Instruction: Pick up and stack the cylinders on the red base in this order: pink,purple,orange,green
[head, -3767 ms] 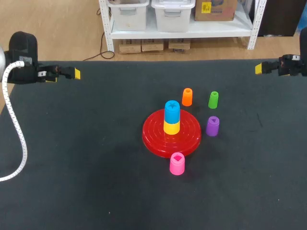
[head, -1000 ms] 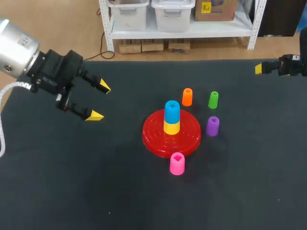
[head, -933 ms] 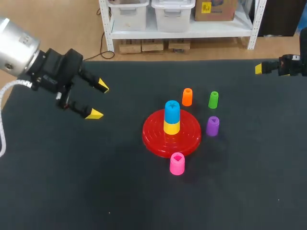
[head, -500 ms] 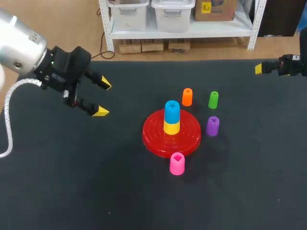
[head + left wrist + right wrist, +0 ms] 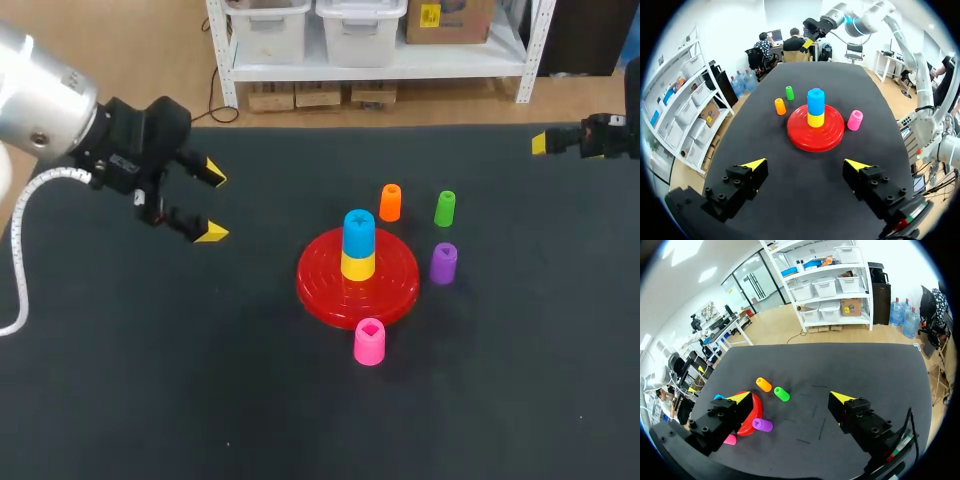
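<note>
Fig. Stacking task, opening step, head + both wrist views. All positions given rel. to the round, ribbed red base (image 5: 320,295) on the black table (image 5: 200,400).

On the base, centre: a yellow cylinder (image 5: 357,266) w/ a blue cylinder (image 5: 358,232) on top, upright. Loose cyls., all upright on the table:
- short plastic pink cylinder (image 5: 369,341): just beside the rim, robot's side
- purple cylinder (image 5: 443,263): near the rim, to the right
- orange cylinder (image 5: 390,202) and green cylinder (image 5: 444,208): on the far side, to the right, green further out

The left gripper (image 5: 213,205) hangs above the table well apart from the base, to its left. Fingers are spread wide, nothing between them. The right gripper (image 5: 791,398) sits far right and beyond the base, near the table edge, fingers likewise apart and empty.

Judged step: approach for pick no. 1 (pink); none of the four is stacked yet. The next move calls for one gripper, prob. the left, to travel over to the pink cylinder. It should then drop w/ one finger each side, close, lift clear and centre over the blue top without knocking the stack.
</note>
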